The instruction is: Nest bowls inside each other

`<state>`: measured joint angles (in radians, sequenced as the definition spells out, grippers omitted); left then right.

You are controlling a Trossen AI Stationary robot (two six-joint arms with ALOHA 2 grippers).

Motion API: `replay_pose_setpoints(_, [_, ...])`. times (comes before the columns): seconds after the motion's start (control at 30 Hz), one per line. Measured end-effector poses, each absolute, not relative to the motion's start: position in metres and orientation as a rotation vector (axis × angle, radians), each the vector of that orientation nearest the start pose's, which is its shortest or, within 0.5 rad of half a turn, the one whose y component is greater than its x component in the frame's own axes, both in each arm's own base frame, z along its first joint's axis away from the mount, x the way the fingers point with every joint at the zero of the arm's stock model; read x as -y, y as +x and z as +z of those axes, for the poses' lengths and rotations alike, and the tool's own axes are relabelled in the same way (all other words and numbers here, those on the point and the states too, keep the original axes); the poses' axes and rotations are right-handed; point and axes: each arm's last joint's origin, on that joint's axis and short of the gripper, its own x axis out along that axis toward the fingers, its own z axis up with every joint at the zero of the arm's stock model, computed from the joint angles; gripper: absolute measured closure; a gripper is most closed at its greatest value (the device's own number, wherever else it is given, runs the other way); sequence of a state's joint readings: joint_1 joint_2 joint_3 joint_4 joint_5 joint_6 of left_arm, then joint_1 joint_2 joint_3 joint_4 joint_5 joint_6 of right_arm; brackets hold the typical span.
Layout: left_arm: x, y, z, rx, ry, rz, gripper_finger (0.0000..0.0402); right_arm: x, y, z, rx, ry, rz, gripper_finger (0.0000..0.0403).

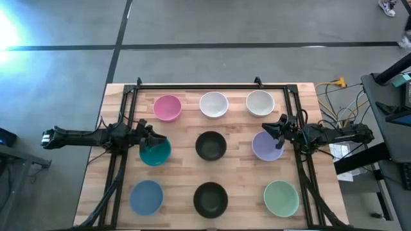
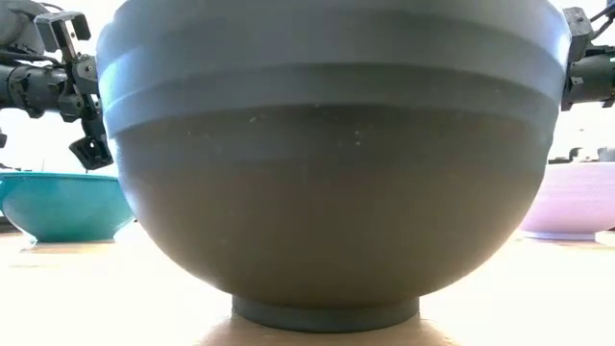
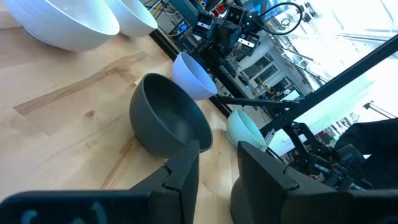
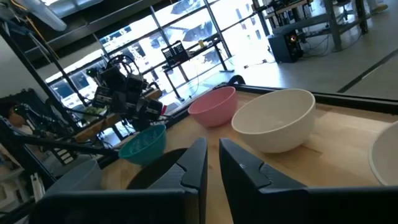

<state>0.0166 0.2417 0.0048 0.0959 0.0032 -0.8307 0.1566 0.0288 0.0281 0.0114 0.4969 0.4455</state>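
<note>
Nearest the low camera stands a black bowl (image 2: pixel 327 163), filling most of that view; it is the black bowl at the middle of the table's near edge (image 1: pixel 210 199). All nine bowls sit apart in a three-by-three grid on the wooden table (image 1: pixel 186 163), none nested in another.

Far row: pink bowl (image 1: pixel 167 107), then two white bowls (image 1: pixel 214 104) (image 1: pixel 260 102). Middle row: teal bowl (image 1: pixel 155 153), second black bowl (image 1: pixel 210 145), lavender bowl (image 1: pixel 267 145). Near row: blue bowl (image 1: pixel 146 197) at the left corner, the black bowl already noted, pale green bowl (image 1: pixel 281 197) at the right corner.

Left gripper (image 1: pixel 149 136) reaches in from the left edge and hangs over the far rim of the teal bowl. Its fingers (image 3: pixel 180 177) stand slightly parted, with a gap between them and nothing held; its wrist view looks across the centre black bowl (image 3: pixel 169 121) toward the lavender bowl (image 3: pixel 194 74).

Right gripper (image 1: pixel 277 128) reaches in from the right edge and hangs above the far rim of the lavender bowl. Its fingers (image 4: pixel 193 168) are close together with a narrow gap, gripping nothing; its wrist view looks past a white bowl (image 4: pixel 273 121) and the pink bowl (image 4: pixel 213 106) toward the teal bowl (image 4: pixel 143 144).

A black metal frame (image 1: pixel 212 85) borders the far and side edges of the table.
</note>
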Motion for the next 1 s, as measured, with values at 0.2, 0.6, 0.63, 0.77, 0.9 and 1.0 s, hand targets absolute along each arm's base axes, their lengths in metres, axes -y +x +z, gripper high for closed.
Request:
replay_pose_setpoints(0.2, [-0.0018, 0.1116, 0.1539, -0.127, -0.83, 0.071, 0.0307, -0.0011, 0.0953, 0.1744, 0.115, 0.478, -0.327, 0.0364])
replay_pose_setpoints(0.6, [-0.0018, 0.1116, 0.1539, -0.128, -0.831, 0.071, 0.0307, -0.0011, 0.0953, 0.174, 0.111, 0.476, -0.328, 0.0364])
replay_pose_setpoints(0.63, [-0.0018, 0.1116, 0.1539, -0.128, -0.83, 0.071, 0.0307, -0.0011, 0.0953, 0.1739, 0.11, 0.476, -0.328, 0.0364])
replay_pose_setpoints(0.77, [-0.0018, 0.1116, 0.1539, -0.128, -0.83, 0.071, 0.0307, -0.0011, 0.0953, 0.1741, 0.111, 0.474, -0.327, 0.0364])
replay_pose_setpoints(0.9, [-0.0018, 0.1116, 0.1539, -0.128, -0.831, 0.071, 0.0307, -0.0011, 0.0953, 0.174, 0.111, 0.474, -0.327, 0.0364])
replay_pose_setpoints(1.0, [-0.0017, 0.1116, 0.1539, -0.128, -0.831, 0.071, 0.0307, -0.0011, 0.0953, 0.174, 0.111, 0.474, -0.328, 0.0364])
